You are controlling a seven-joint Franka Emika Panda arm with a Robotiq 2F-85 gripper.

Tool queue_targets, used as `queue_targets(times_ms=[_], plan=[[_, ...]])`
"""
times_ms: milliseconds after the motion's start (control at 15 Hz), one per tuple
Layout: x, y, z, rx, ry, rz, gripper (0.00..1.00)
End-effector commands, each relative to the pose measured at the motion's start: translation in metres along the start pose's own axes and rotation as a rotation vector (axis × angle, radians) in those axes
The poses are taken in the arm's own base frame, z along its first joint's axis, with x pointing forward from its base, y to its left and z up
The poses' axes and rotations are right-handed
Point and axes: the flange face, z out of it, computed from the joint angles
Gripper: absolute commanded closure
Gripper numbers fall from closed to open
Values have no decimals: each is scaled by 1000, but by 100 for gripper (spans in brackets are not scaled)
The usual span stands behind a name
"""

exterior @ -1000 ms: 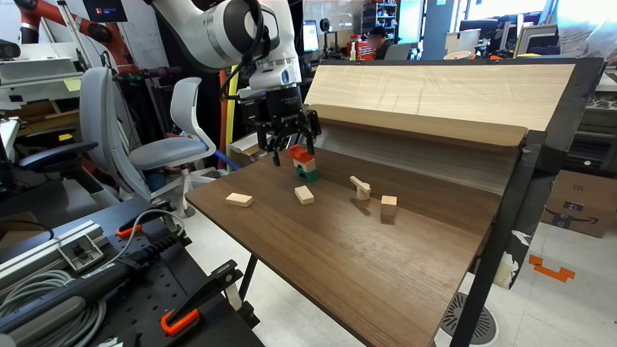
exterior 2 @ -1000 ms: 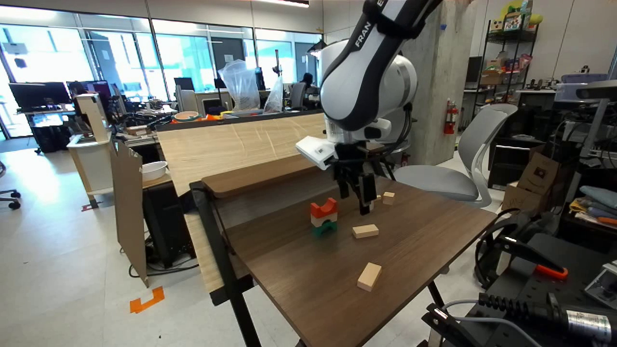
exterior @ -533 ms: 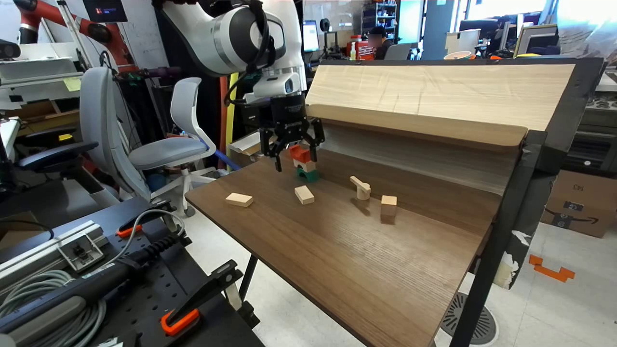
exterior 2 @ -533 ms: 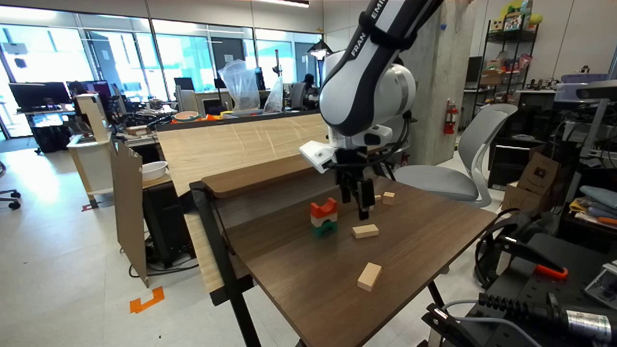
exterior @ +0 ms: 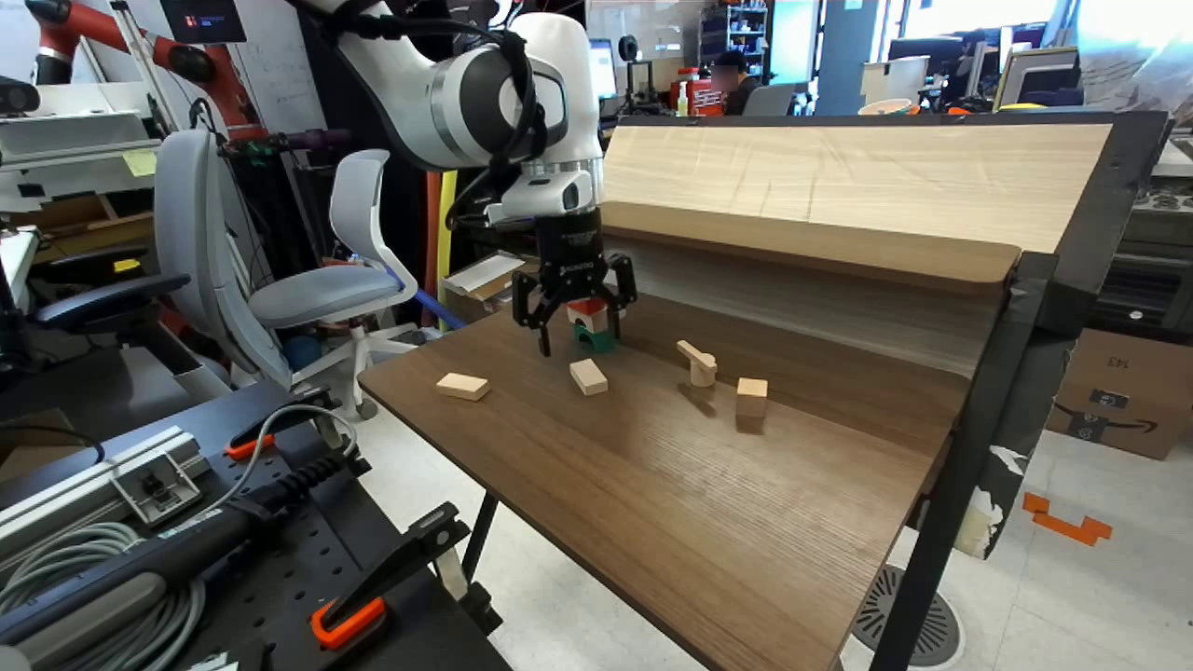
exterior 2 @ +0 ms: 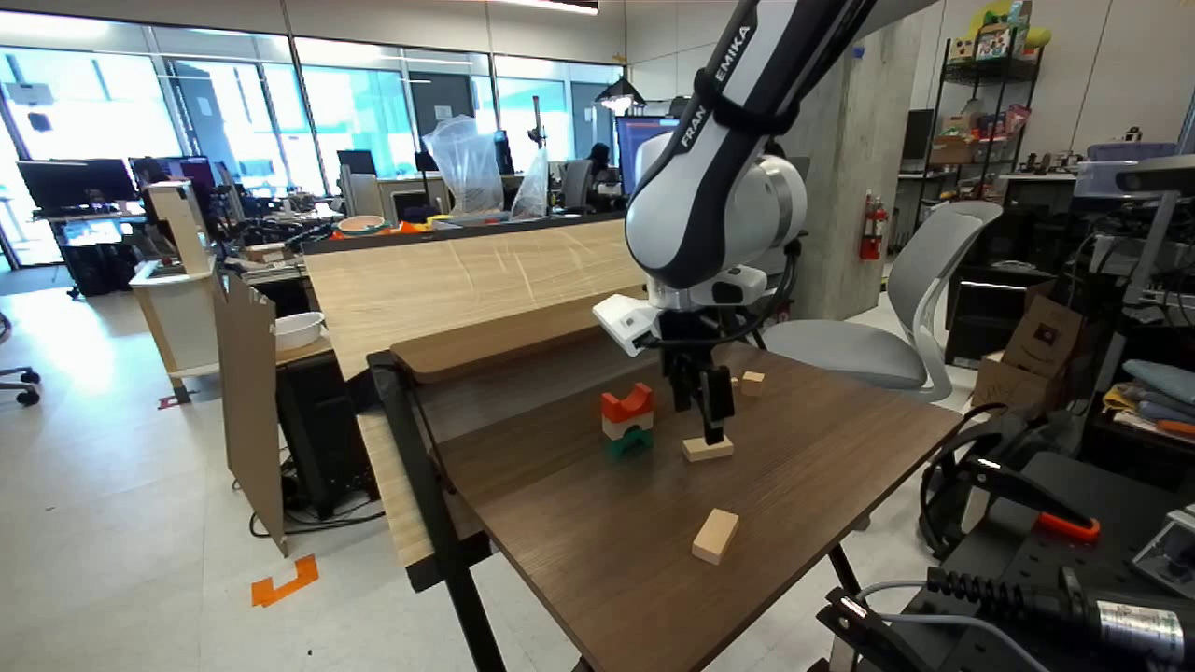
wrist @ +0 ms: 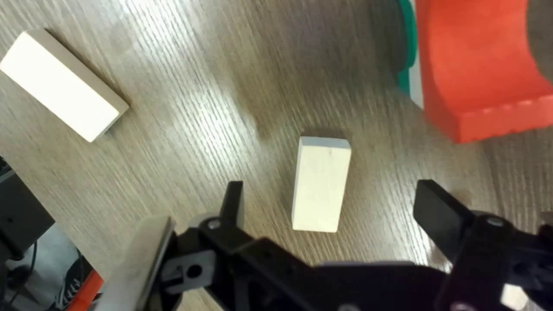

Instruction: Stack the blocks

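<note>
On the brown tabletop (exterior 2: pixel 607 560), in an exterior view: one stack (exterior 2: pixel 626 420) of three, red arched block (exterior 2: pixel 625 405) uppermost, pale block (exterior 2: pixel 624 426) midway, green arched block (exterior 2: pixel 630 441) at base. Near it, the gripper (exterior 2: pixel 698 422) points down; one fingertip (exterior 2: pixel 714 431) screens part of a flat block (exterior 2: pixel 707 452), contact not determinable. Nearer the camera: second flat block (exterior 2: pixel 715 536).

In an exterior view: pale cube (exterior: pixel 752 396); upright cylinder (exterior: pixel 703 375), thin bar (exterior: pixel 692 353) across its top; both well apart from the stack.

Wrist view: jaws spread wide, holding nothing; the flat block shows between the fingers (wrist: pixel 232 201), gaps either side; second flat block at upper left, red arched block at upper right.
</note>
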Motion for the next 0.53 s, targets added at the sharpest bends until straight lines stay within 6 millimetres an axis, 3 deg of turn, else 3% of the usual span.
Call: queue_targets(times_ms=[0,467], plan=[[3,-6,13,-21,-12,31,0],[14,-10,35,-19,-2,52,0]])
